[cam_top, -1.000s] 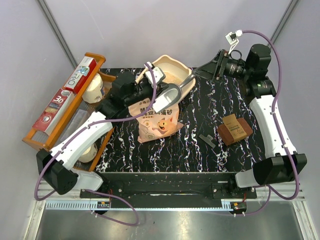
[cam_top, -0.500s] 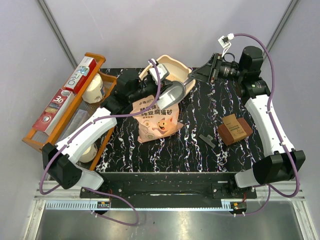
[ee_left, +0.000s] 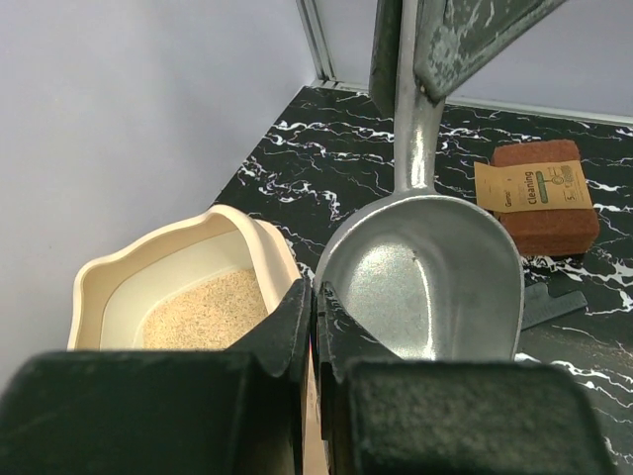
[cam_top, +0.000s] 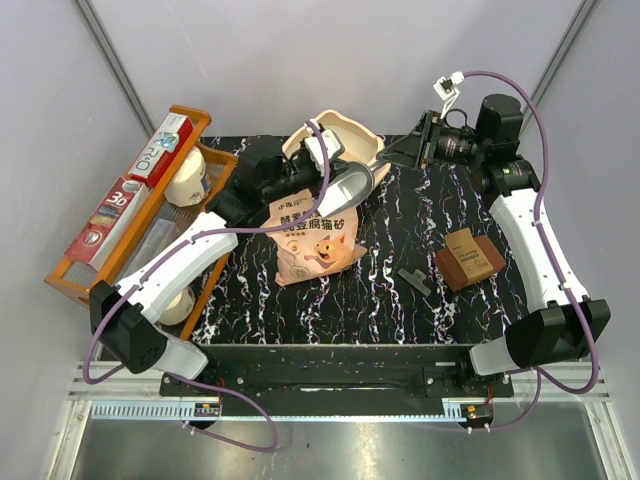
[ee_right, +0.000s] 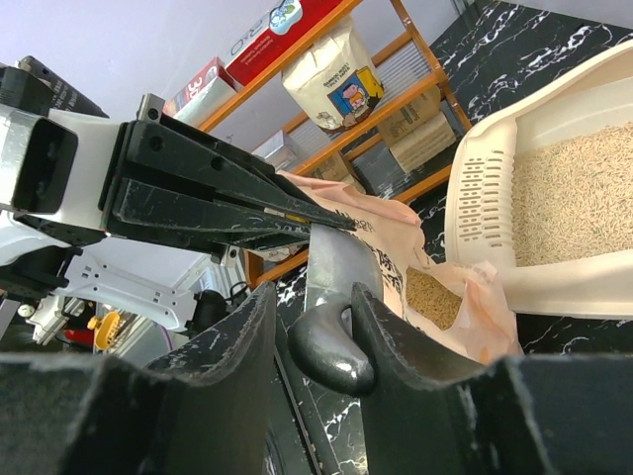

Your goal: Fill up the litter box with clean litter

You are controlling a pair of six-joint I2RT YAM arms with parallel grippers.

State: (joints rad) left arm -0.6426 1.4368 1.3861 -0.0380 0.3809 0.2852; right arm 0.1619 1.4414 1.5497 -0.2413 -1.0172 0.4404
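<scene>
The left arm (cam_top: 170, 265) slants toward 1 o'clock beside the rack (cam_top: 100, 250). Its left gripper (ee_left: 313, 302) is pinched tight on the rim of the scoop over the bag (cam_top: 315, 245), which sits at 6 o'clock of the litter box (cam_top: 330, 122), where litter (ee_left: 203, 307) covers part of the floor. The right arm (cam_top: 535, 235) runs to 12 o'clock with its wrist turned toward 9, and the right gripper (cam_top: 388, 158) is closing on the handle of the empty scoop (cam_top: 345, 190) over the bag's mouth. Open table (cam_top: 420, 220) lies between the bag and a brown block (cam_top: 468, 257) at 3 o'clock.

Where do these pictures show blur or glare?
Left wrist: the dark near foreground is out of focus, and the metal scoop carries soft reflections. Right wrist: the foreground is blurred, the litter box and pink bag sharp. Top external: evenly lit, sharp.
</scene>
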